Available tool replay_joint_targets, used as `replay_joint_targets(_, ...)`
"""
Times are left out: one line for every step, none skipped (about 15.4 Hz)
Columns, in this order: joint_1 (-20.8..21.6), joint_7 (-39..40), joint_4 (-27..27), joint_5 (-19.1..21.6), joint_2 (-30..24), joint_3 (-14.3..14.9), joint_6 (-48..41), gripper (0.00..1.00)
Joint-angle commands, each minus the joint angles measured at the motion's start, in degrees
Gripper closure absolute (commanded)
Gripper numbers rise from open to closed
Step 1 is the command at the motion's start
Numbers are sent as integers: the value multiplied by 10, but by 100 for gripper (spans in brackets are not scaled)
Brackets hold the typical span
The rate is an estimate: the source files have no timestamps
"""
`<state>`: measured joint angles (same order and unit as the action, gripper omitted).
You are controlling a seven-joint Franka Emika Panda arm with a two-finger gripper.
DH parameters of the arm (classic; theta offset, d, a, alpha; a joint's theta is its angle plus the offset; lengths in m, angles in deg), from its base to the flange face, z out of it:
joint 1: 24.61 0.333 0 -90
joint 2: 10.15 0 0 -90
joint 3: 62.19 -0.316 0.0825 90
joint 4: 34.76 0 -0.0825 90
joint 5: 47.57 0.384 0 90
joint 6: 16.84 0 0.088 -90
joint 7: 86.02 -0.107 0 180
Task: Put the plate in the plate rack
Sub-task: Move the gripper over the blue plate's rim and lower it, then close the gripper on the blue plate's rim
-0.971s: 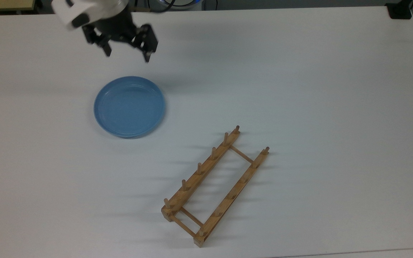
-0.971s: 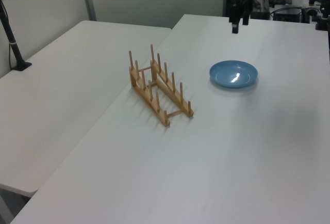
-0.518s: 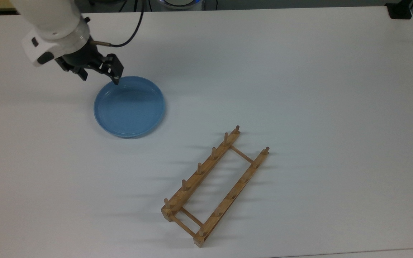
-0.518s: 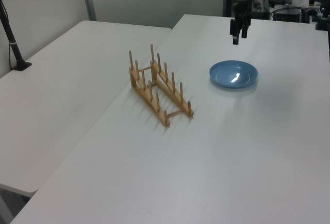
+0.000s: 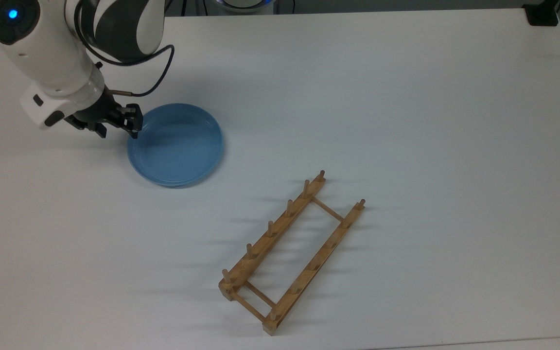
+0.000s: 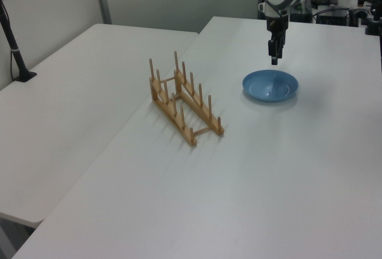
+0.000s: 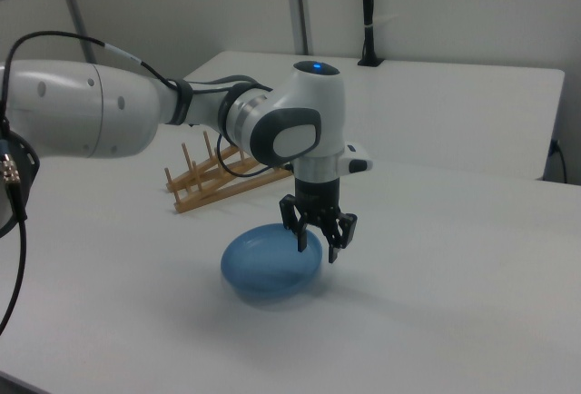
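The light-blue plate [image 5: 175,144] lies flat on the white table [image 5: 406,121], in the upper left part of the top view. My gripper [image 5: 117,130] hangs open at the plate's left rim in the top view, pointing down. In the right view the gripper [image 7: 318,246] has one finger over the plate [image 7: 270,265] just inside its rim and the other outside it. The left view puts the gripper [image 6: 274,59] a little above the plate [image 6: 270,86]. The wooden plate rack [image 5: 292,253] stands empty toward the table's near edge, apart from the plate.
A black clamp [image 5: 542,14] sits at the table's far right corner in the top view. A second white table [image 6: 65,116] adjoins on the left view's left, with a black pole [image 6: 13,47] on it. My arm's cable [image 5: 156,78] loops above the plate.
My gripper has come down and moved toward the top view's left, from beyond the plate's far side to its left rim. Plate and rack have not moved.
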<state>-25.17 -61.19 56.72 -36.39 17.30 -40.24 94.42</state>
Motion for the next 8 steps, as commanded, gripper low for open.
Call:
replay_joint_targets(10,31,-6,14,15,13,23,47)
replay_joint_targets(10,30,-4,14,18,13,29,49)
replay_joint_targets(12,30,-3,15,21,13,31,49)
replay_joint_targets(13,29,-3,15,25,13,31,49)
replay_joint_targets(15,26,-3,16,27,13,32,49)
replay_joint_targets(16,25,-3,16,31,13,38,49)
replay_joint_targets(16,22,-2,16,33,13,47,49)
replay_joint_targets(16,21,-1,17,36,12,54,49)
